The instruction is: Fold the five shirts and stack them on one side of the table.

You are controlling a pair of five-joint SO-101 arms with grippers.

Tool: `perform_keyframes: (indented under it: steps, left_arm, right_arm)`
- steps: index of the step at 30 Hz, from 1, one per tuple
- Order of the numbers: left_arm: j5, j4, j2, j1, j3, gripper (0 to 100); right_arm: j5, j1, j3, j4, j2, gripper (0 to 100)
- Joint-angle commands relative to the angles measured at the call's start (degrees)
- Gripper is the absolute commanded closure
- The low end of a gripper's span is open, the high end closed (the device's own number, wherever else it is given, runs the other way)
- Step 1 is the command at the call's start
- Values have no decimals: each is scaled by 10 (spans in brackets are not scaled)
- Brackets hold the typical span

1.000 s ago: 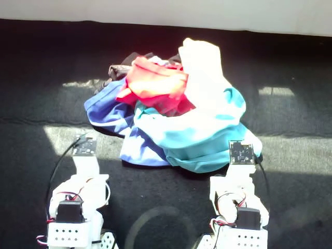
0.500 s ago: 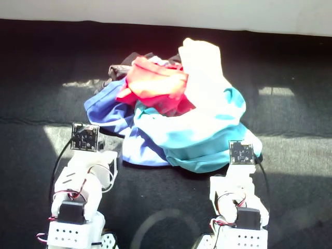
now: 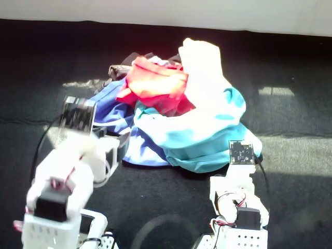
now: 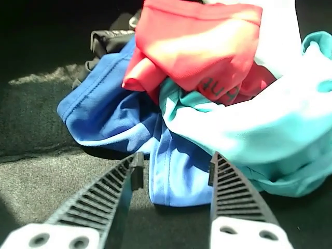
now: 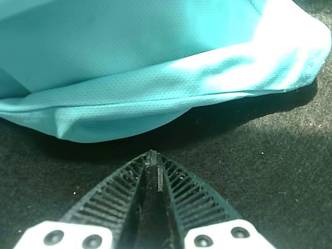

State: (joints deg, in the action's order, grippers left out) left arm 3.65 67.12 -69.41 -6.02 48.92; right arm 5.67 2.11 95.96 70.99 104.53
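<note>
All shirts sat heaped mid desk, none folded. Left end effector was spread, rising toward the shirt heap. Right end effector was pressed together, parked beside teal shirt.

The left tool, its ribbed black fingers spread wide, hangs high over the dark counter in front of a heap of shirts. A blue shirt lies nearest, its edge just beyond the fingertips. A red shirt is crumpled on top, touching a teal shirt. A white shirt and a dark garment lie behind.
</note>
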Motion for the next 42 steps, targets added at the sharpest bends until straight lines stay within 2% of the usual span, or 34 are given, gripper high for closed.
perform_keyframes:
  steps: [1,5,8,19,22,25,28,35,42]
  left_arm:
    - [53,110,211,-15,-248,786]
    - [91,222,348,-56,-448,786]
    - [112,274,421,-75,-539,786]
    - [161,283,536,-72,-656,786]
    - [161,256,569,-58,-699,780]
    - [160,235,627,-43,-710,716]
    - [160,215,706,-44,-713,704]
    - [159,67,902,-60,-725,706]
    - [142,56,1057,-78,-775,706]
  right_arm:
    - [3,-4,70,2,4,992]
    - [3,-4,70,2,4,992]
    - [3,-4,70,2,4,992]
    - [3,-4,70,2,4,992]
    - [3,-4,70,2,4,992]
    - [3,-4,70,2,4,992]
    - [3,-4,70,2,4,992]
    - [3,-4,70,2,4,992]
    - [3,-4,70,2,4,992]
